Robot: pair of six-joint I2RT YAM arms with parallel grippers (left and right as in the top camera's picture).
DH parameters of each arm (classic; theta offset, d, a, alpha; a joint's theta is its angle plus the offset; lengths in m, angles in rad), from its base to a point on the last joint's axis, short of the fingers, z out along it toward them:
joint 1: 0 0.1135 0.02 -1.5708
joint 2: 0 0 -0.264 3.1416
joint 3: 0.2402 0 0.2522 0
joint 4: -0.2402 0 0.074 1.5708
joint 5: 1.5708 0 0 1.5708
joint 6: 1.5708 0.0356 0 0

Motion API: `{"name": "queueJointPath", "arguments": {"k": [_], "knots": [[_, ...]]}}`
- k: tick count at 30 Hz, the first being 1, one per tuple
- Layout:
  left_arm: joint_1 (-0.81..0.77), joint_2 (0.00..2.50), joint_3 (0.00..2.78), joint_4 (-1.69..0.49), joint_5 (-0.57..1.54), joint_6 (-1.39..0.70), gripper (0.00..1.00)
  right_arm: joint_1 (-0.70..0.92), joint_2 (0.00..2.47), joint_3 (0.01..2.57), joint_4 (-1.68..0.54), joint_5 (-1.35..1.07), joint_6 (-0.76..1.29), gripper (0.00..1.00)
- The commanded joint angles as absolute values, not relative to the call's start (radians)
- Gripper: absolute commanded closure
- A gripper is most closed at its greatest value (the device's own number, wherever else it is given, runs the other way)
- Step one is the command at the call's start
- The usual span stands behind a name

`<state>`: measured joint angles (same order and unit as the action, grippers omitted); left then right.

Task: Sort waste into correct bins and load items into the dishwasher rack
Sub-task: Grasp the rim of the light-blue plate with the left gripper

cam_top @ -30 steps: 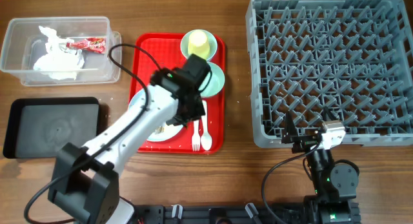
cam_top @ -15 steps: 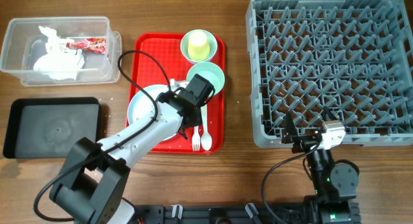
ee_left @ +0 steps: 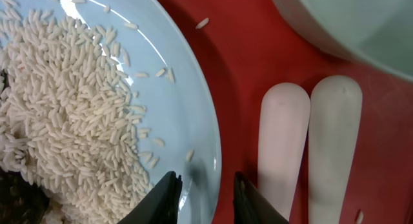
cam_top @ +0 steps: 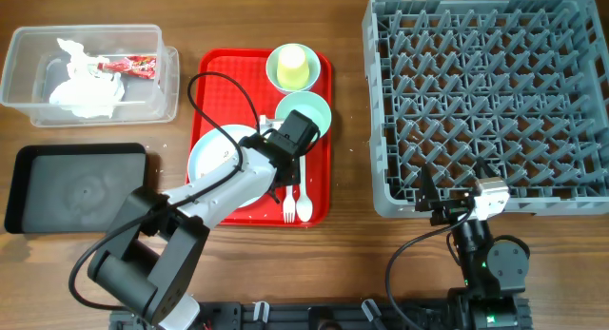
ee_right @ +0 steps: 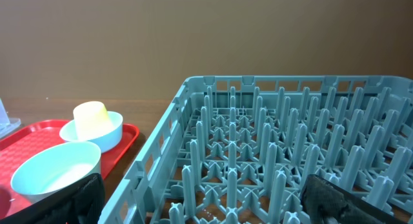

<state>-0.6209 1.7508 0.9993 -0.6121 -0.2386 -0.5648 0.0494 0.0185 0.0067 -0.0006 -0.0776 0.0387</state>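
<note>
The light-blue plate (cam_top: 217,164) lies on the red tray (cam_top: 214,73) and holds white rice (ee_left: 58,101) with brown lumps (ee_left: 13,198). My left gripper (cam_top: 271,178) is low at the plate's right rim. In the left wrist view (ee_left: 205,182) it is open, with one finger over the plate (ee_left: 174,108) and the other over the red tray. The white fork (ee_left: 284,146) and spoon (ee_left: 334,146) lie just to its right. The blue-green bowl (cam_top: 306,111) is behind them. The cup (cam_top: 292,64) stands in the pale green bowl (ee_right: 97,133). My right gripper (cam_top: 455,189) is open and empty at the rack's front edge.
The grey rack (cam_top: 485,92) fills the right side and the right wrist view (ee_right: 271,153). The clear tub (cam_top: 29,92) at the far left holds the napkin (cam_top: 86,92) and the wrapper (cam_top: 128,67). The black tray (cam_top: 81,187) sits in front of it.
My left arm has come down to the plate's right rim. The right arm has not moved.
</note>
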Motion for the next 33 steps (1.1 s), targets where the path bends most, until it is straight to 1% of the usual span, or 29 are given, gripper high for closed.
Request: {"name": "queueJointPath", "arguments": {"k": [1,2,8,9,10,11,17,22,28,33], "knots": [[-0.620,1.761,0.991,-0.608,-0.255,-0.553,0.76,0.044,0.014,0.005,0.002,-0.069,0.027,0.00],[-0.620,1.766,0.991,-0.607,-0.255,-0.553,0.80,0.044,0.014,0.005,0.002,-0.069,0.026,0.00],[-0.620,1.782,0.991,-0.609,-0.255,-0.554,0.83,0.044,0.014,0.006,0.002,-0.069,0.027,0.00],[-0.620,1.782,0.991,-0.609,-0.255,-0.553,0.86,0.044,0.014,0.006,0.002,-0.069,0.027,0.00],[-0.620,1.782,0.991,-0.612,-0.255,-0.553,0.94,0.044,0.014,0.005,0.002,-0.069,0.026,0.00],[-0.620,1.782,0.991,-0.614,-0.256,-0.553,0.96,0.044,0.014,0.005,0.002,-0.069,0.026,0.00],[-0.622,1.770,1.026,-0.657,-0.256,-0.553,0.96,0.044,0.014,0.005,0.002,-0.069,0.027,0.00],[-0.626,1.765,1.101,-0.740,-0.260,-0.553,0.96,0.044,0.014,0.005,0.002,-0.069,0.027,0.00],[-0.646,1.765,1.180,-0.839,-0.327,-0.554,0.96,0.044,0.014,0.005,0.002,-0.069,0.026,0.00],[-0.654,1.765,1.194,-0.852,-0.363,-0.554,0.96,0.044,0.014,0.005,0.002,-0.069,0.026,0.00]]}}
